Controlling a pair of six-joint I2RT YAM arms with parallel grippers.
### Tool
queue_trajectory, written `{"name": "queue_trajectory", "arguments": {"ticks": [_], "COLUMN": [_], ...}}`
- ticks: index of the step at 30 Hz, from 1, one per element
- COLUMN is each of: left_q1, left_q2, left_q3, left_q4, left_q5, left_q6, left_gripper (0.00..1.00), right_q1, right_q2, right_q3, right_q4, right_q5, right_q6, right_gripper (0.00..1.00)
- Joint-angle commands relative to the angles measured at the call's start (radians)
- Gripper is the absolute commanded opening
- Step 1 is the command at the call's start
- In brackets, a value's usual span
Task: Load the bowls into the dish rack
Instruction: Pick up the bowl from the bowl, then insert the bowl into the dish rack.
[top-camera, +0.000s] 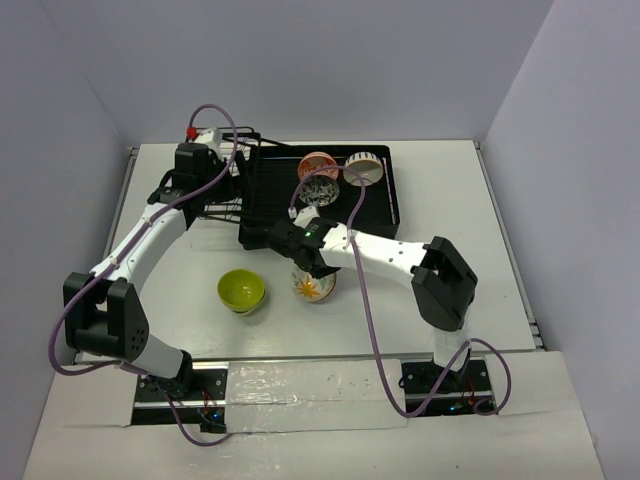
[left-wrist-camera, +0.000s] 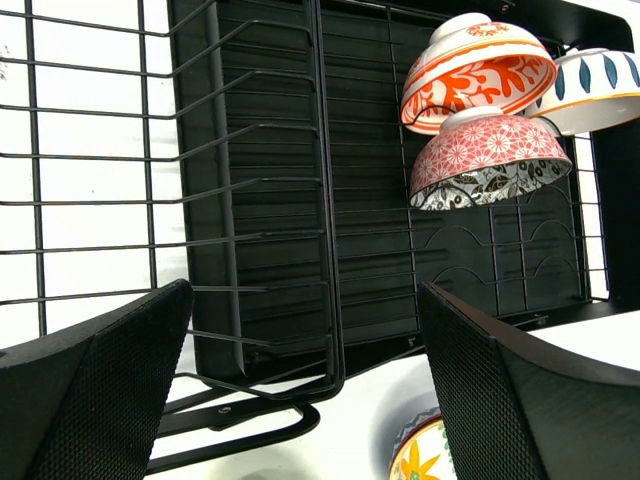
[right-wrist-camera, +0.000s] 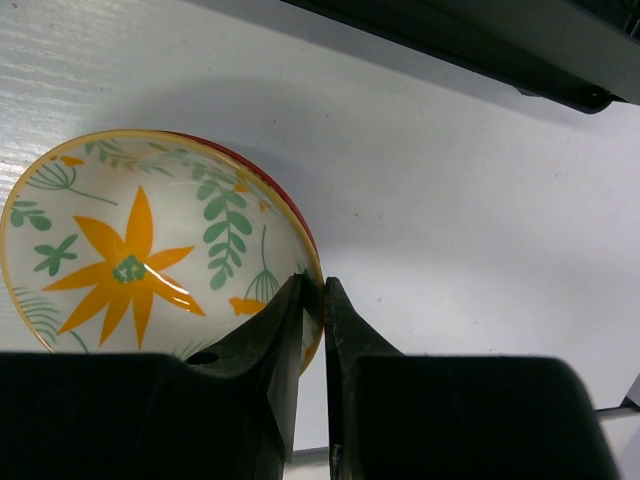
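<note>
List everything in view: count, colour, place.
dish rack: one, black, far centre of the table.
orange-patterned bowl: one, in the rack.
pink floral bowl: one, in the rack, below the orange one.
blue-leaf bowl: one, white, in the rack.
green bowl: one, lime, on the table.
flower bowl: one, white with an orange flower, beside the green bowl.
table: one, white.
left gripper: open, by the rack.
right gripper: shut on the flower bowl's rim.
</note>
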Motion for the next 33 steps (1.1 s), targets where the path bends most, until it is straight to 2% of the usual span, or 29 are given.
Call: {"name": "queue_trajectory", "arguments": {"ticks": [1,14,33], "left_q1": [-0.012,-0.02,-0.022], "left_q2": [0.021,0.026,0.023], "left_q3": [0.03,0.068,0.058], "left_q4": [-0.079,-0.116,-0.116], "left_q5": [0.006,-0.03,-0.024], "left_q6": [0.001,0.011,0.016], "left_gripper": [0.99,0.99,0.99], "right_q1": [0.009,0.007,-0.025], "right_q2": [-0.004,-0.096,-0.13], "right_q3": [0.001,0.019,0.048], "right_q4": [-0.005,0.06,0.031], "right_q5": [0.001,-0.097,-0.125], "right_q6": [-0.007,-0.07,-0.053], "right_gripper": [0.0,0.0,0.0]}}
